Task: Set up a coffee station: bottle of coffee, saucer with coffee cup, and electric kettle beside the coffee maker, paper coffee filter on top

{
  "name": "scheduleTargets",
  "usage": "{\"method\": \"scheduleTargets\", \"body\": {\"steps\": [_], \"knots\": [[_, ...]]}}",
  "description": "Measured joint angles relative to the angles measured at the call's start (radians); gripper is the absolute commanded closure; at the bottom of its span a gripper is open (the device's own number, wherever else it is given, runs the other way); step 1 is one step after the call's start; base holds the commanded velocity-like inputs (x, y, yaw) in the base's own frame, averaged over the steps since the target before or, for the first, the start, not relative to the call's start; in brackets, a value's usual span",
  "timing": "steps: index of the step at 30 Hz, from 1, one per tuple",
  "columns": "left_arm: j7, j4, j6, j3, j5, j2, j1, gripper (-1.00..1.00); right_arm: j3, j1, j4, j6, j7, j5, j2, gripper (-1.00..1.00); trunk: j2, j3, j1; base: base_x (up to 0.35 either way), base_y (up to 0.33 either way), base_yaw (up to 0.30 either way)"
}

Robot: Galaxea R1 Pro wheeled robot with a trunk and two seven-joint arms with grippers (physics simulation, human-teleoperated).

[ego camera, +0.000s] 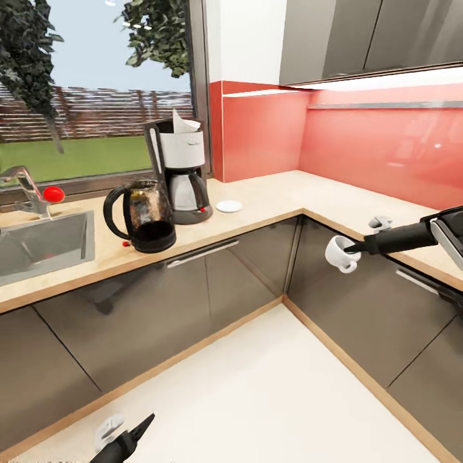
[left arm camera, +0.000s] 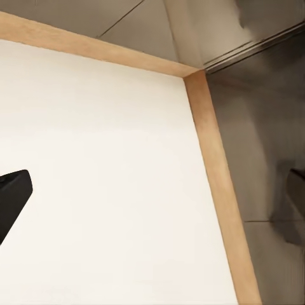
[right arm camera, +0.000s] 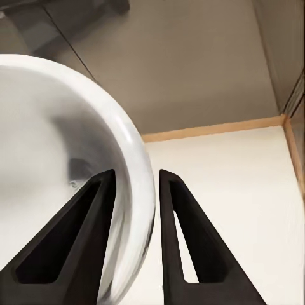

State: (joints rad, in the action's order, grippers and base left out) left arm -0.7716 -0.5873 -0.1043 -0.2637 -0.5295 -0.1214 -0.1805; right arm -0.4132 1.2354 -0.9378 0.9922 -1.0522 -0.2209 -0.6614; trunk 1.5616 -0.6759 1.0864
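We see the coffee cup [ego camera: 341, 253] at the right middle of the head picture. It hangs in the air in front of the dark cabinets, below the edge of the bench [ego camera: 270, 206]. Our right gripper [ego camera: 353, 247] pinches the cup's rim. In the right wrist picture, one black finger [right arm camera: 76, 248] is inside the cup [right arm camera: 57, 159] and the other is outside, with the white wall squeezed between them.

Far from the cup, in the upper left part of the head picture, the coffee maker [ego camera: 180, 170] stands on the bench by the window. The white paper coffee filter [ego camera: 184, 123] sticks up from its top. The electric kettle [ego camera: 145, 217] stands just beside it, to the left and a little in front. The small white saucer [ego camera: 229, 206] lies flat on the bench just to the right of the coffee maker. It has nothing on it.

A steel sink [ego camera: 42, 244] with a tap [ego camera: 26, 186] is at the left edge.

Our left gripper [ego camera: 125, 431] is at the bottom left of the head picture, low over the white floor [ego camera: 257, 399]. It is spread open.
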Motion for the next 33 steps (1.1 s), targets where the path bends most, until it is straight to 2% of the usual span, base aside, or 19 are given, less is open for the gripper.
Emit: {"method": "scheduleTargets", "body": {"steps": [5, 24, 33], "knots": [[0.0, 0.0, 0.0, -0.001, 0.001, 0.0, 0.0, -1.0, -0.001, 0.0, 0.0, 0.0, 0.0, 0.0, 0.0, 1.0, 0.0, 0.0, 0.0, 0.0, -0.152, 0.234], [0.001, 0.001, 0.002, -0.001, 0.001, 0.0, 0.0, -1.0, -0.001, 0.0, -0.001, -0.001, 0.001, -0.002, 0.001, 1.0, 0.0, 0.0, 0.0, 0.0, -0.009, 0.268], [0.002, 0.002, 0.002, 0.001, 0.0, 0.001, 0.0, -1.0, -0.001, 0.0, -0.001, 0.0, 0.0, -0.001, 0.0, 1.0, 0.0, 0.0, 0.0, 0.0, -0.228, 0.141]]}}
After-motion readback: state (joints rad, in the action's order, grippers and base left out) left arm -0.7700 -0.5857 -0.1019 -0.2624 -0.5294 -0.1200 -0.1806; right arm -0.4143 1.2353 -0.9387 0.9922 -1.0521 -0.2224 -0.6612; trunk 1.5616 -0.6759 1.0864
